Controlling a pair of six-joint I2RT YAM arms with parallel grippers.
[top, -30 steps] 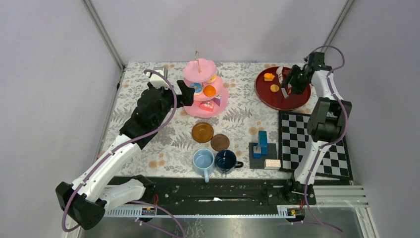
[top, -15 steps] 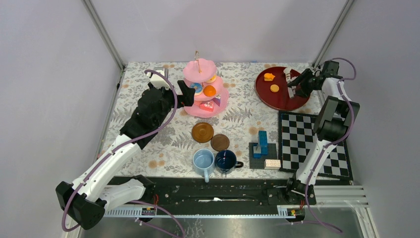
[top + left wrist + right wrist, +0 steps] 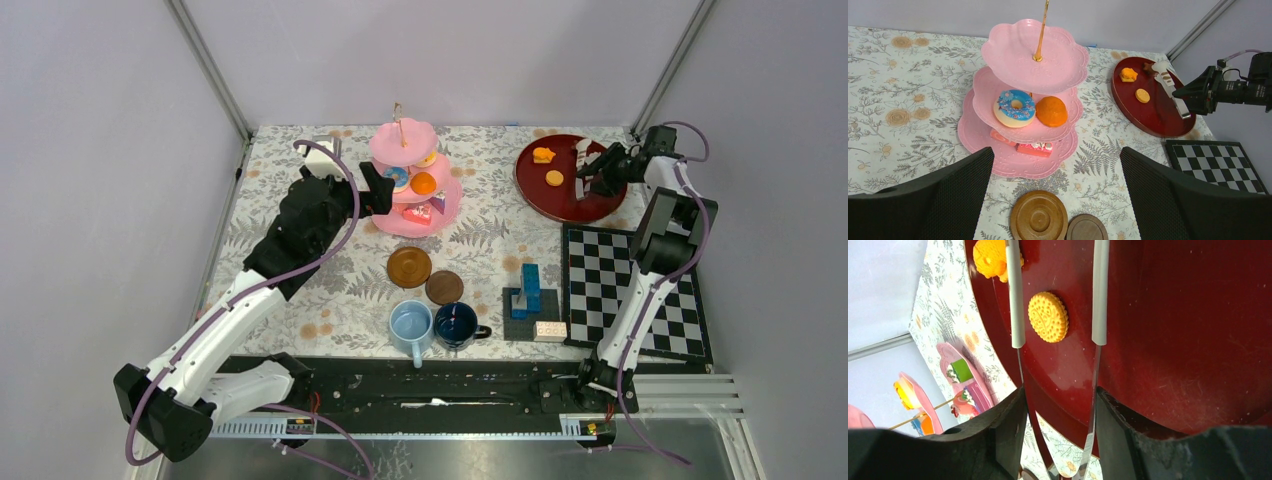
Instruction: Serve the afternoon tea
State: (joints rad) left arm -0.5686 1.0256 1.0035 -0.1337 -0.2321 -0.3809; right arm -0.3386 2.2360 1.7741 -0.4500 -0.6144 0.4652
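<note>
I measure every position from the pink stand (image 3: 998, 50). It is a three-tier plastic piece with scalloped rims and a thin gold rod (image 3: 1041, 30) through its centre, and it stands upright on the floral tablecloth (image 3: 480, 240).

Just left of the stand, the left gripper (image 3: 375, 190) faces it. Its textured black fingers (image 3: 948, 195) are spread wide with nothing between them.

On the stand's middle tier, a ring doughnut (image 3: 1014, 107) with blue icing and sprinkles sits against a smooth orange bun (image 3: 1051, 111). A pink-topped slice (image 3: 1034, 148) lies on the bottom tier.

On the near side of the stand are two round brown saucers with raised rims, a lighter saucer (image 3: 409, 266) and a darker saucer (image 3: 444, 287) just beside it. Nearer again, a light-blue mug (image 3: 411, 325) and a dark-blue mug (image 3: 457, 324) stand upright side by side.

Right of the mugs is a blue block stack (image 3: 528, 290) on a dark base.

Well right of the stand lies a glossy dark-red round tray (image 3: 560, 205). It carries a lumpy orange pastry (image 3: 543, 154) and a round, ridged yellow biscuit (image 3: 1048, 316).

Metal tongs (image 3: 1015, 300) with pale sleeved tips reach over the tray, their arms apart and the biscuit to the left of them. I cannot tell whether the tips touch the tray. The right gripper (image 3: 598, 172) is clamped on the tongs at the tray's right edge.

A flat black-and-white chequered board (image 3: 630, 290) lies on the near side of the tray.
</note>
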